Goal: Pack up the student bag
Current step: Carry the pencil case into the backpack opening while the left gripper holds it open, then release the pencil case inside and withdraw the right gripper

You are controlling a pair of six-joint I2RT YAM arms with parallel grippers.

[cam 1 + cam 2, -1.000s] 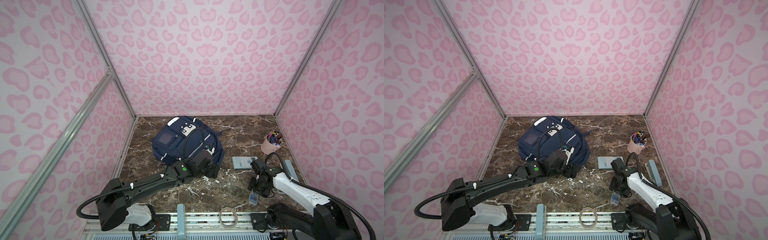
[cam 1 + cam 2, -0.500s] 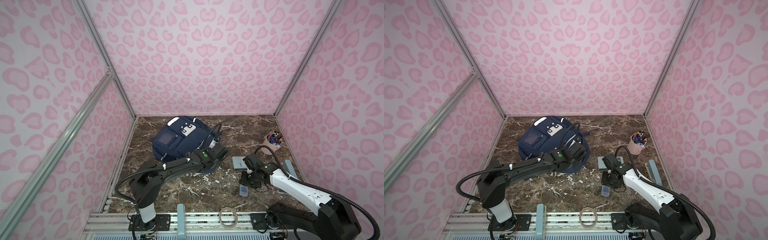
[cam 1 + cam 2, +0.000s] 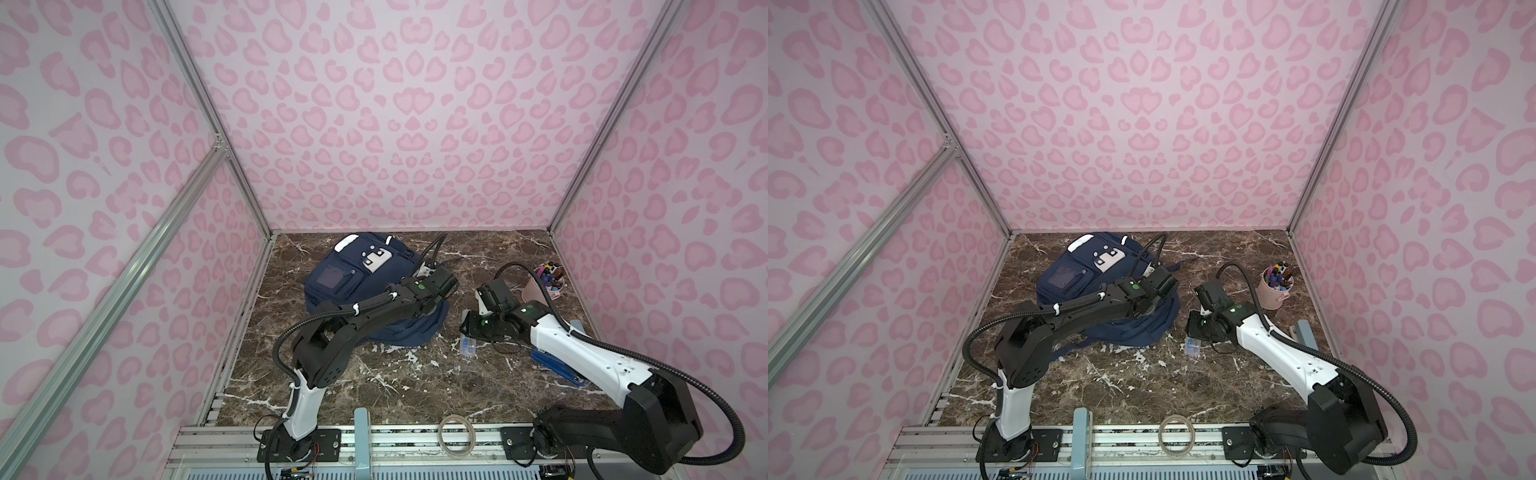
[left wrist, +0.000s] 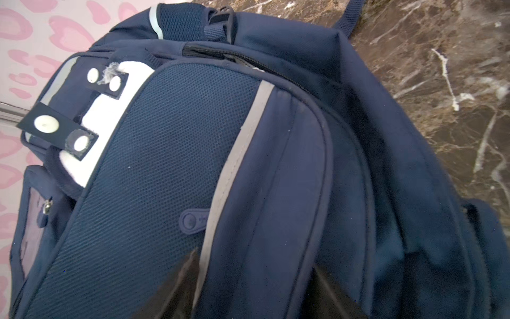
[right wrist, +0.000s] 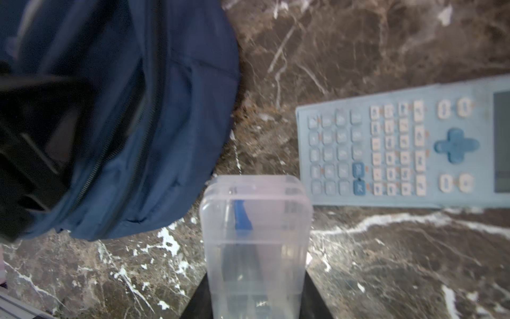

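Observation:
The navy student bag (image 3: 353, 274) (image 3: 1075, 278) lies flat at the back left of the marble table. My left gripper (image 3: 430, 309) (image 3: 1144, 309) points down onto its right side. In the left wrist view the two dark fingers (image 4: 179, 284) stand apart on the bag (image 4: 171, 165), either side of a grey stripe and a piped seam; the left gripper (image 4: 255, 276) is open. My right gripper (image 3: 469, 328) (image 5: 255, 279) is shut on a clear plastic box (image 5: 255, 226) (image 3: 467, 347) (image 3: 1192, 347) with a blue item inside, just right of the bag (image 5: 165, 110).
A light-blue calculator (image 5: 408, 149) lies on the marble beside the held box. A pink cup of pens (image 3: 546, 286) (image 3: 1276, 289) stands at the right wall. A blue object (image 3: 557, 365) lies under the right arm. A tape ring (image 3: 456, 434) sits on the front rail.
The left arm has swung from the bag's near edge to its right side, and its jaws have narrowed. The right gripper has carried the clear box left and away from the front, toward the bag.

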